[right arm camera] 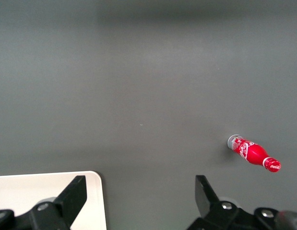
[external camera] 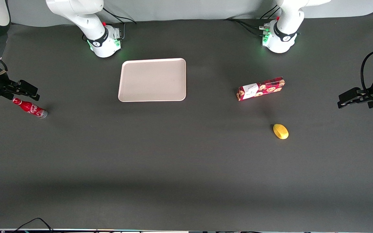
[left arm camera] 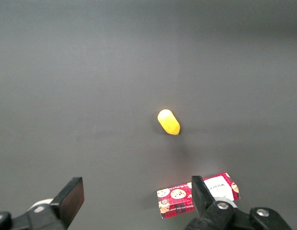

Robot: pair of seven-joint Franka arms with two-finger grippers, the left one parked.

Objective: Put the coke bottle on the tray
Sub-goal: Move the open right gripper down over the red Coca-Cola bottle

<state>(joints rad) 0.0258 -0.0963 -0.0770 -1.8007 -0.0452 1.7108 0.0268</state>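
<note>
Red coke bottle lying well below the spread, empty pincer.

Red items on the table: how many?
2. The coke bottle lies far below the open hand, at the working arm's end; the snack box lies toward the parked arm's end.

Even, diffuse light from above keeps all 3 views bright and sharp. The matte dark grey table shows a darker band near the front camera. The right arm's black two-finger gripper, fingers apart, and the small yellow oval object cast soft, faint shadows.
</note>
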